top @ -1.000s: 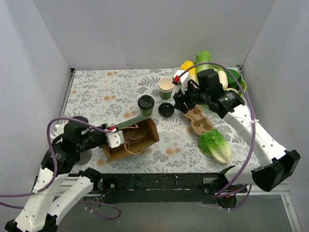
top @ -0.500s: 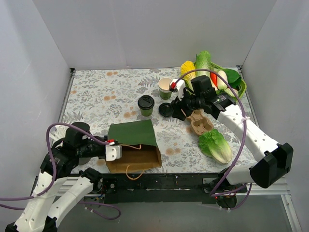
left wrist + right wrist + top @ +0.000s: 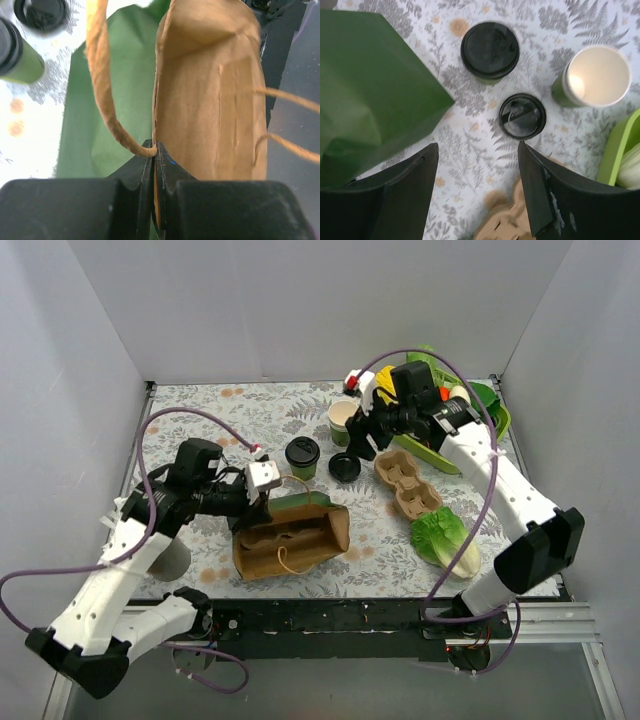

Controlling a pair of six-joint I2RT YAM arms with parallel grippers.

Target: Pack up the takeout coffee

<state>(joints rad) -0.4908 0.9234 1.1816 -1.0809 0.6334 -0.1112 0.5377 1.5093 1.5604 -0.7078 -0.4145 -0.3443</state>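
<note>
Top external view: bag pinched at lower left, coffee parts loose at upper centre, right jaws wide and empty.
Left gripper (image 3: 272,490) is clamped tight on one rim of the paper bag (image 3: 290,540), which lies tilted at lower centre. A one-edge pinch may let the mouth sag shut or the paper slip. Further right are a lidded cup (image 3: 302,457), the loose black lid (image 3: 345,468) lying flat, and the open paper cup (image 3: 343,422) near it at upper centre. Right gripper (image 3: 477,145) hovers over the lid, jaws spread, holding nothing. The flat lid likely offers little edge. A descent may skid it into the lidded cup or the cup tray (image 3: 407,485), or a finger may tip the unlidded cup.
</note>
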